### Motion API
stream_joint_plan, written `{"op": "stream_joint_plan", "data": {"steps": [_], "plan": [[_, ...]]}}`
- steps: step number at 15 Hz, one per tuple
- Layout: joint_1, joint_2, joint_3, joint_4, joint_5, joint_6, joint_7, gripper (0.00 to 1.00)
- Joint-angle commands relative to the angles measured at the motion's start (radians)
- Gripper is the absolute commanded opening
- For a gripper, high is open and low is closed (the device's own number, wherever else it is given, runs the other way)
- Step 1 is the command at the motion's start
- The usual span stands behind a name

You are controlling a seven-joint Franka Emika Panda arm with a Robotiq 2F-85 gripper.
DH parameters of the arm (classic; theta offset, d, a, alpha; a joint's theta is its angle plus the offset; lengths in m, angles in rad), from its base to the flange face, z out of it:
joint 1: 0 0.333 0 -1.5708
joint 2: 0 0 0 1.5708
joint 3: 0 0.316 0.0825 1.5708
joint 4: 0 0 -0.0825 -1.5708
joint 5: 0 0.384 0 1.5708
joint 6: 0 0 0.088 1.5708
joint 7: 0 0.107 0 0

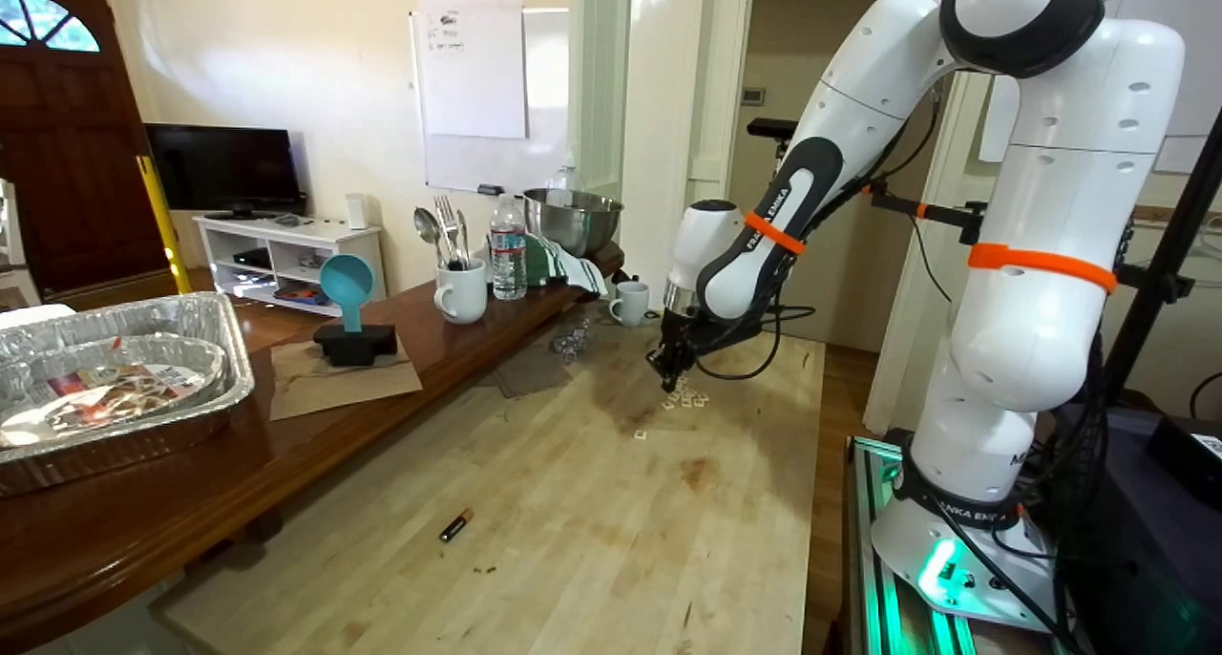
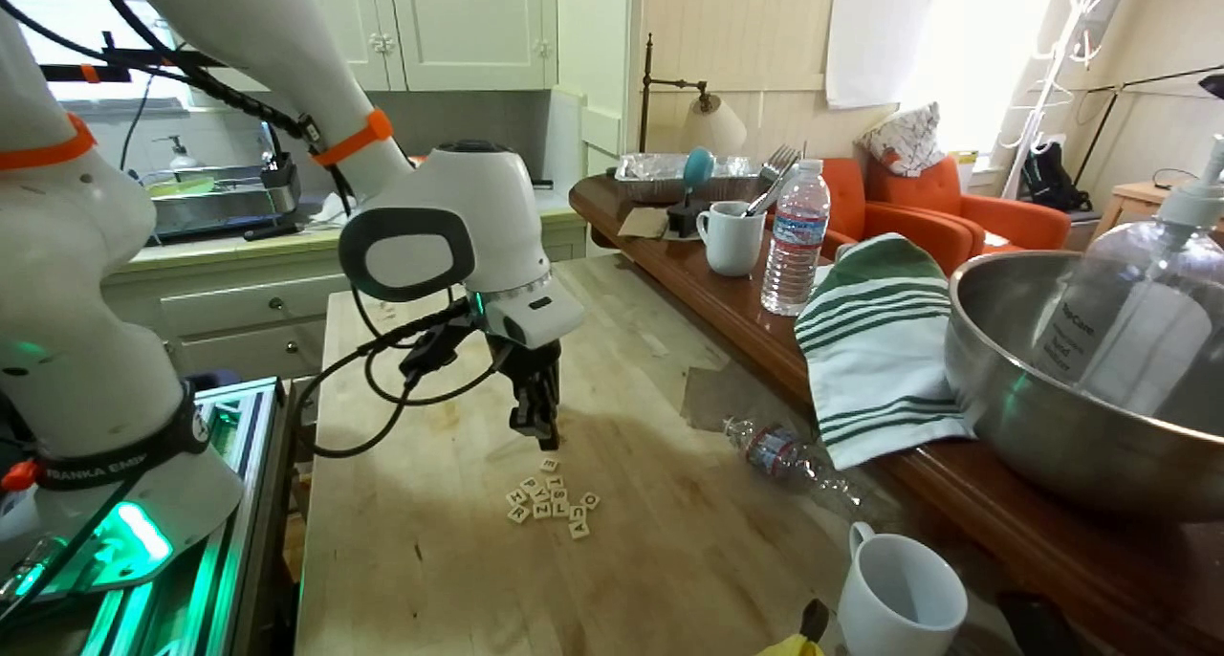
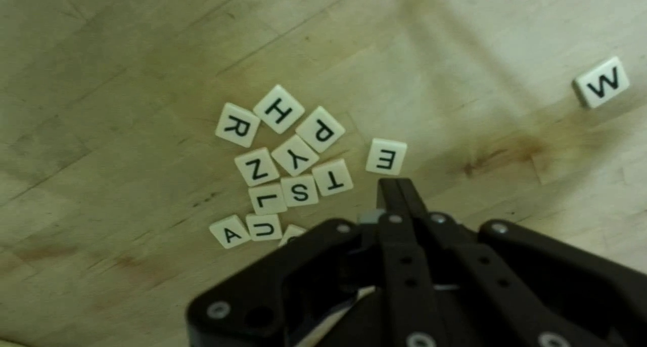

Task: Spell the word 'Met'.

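Note:
White letter tiles lie face up on the wooden table in the wrist view. The E tile (image 3: pixel 386 156) lies just beyond my fingertips, upside down here. The T tile (image 3: pixel 332 177) is to its left, also upside down, touching or nearly touching the S tile (image 3: pixel 299 191). A lone tile (image 3: pixel 603 82) at the far right reads as a tilted W, or an M turned over; it also lies apart in an exterior view (image 1: pixel 641 435). My gripper (image 3: pixel 397 182) is shut with nothing visible between its fingers. It hangs above the table beside the tiles in both exterior views (image 1: pixel 669 385) (image 2: pixel 548 443).
Several other tiles, such as H (image 3: pixel 279 109) and A (image 3: pixel 230 231), cluster left of my fingers. A battery (image 1: pixel 456 525) lies on the table. A crumpled bottle (image 2: pixel 779 453) and white mug (image 2: pixel 902 594) are near the raised brown counter (image 2: pixel 669 278).

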Motion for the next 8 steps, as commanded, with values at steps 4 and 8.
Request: {"op": "stream_joint_plan", "data": {"steps": [4, 8], "plan": [[-0.023, 0.006, 0.004, 0.001, -0.044, -0.053, 0.040, 0.00], [-0.014, 0.029, 0.006, 0.000, 0.000, -0.031, 0.013, 0.00]]}}
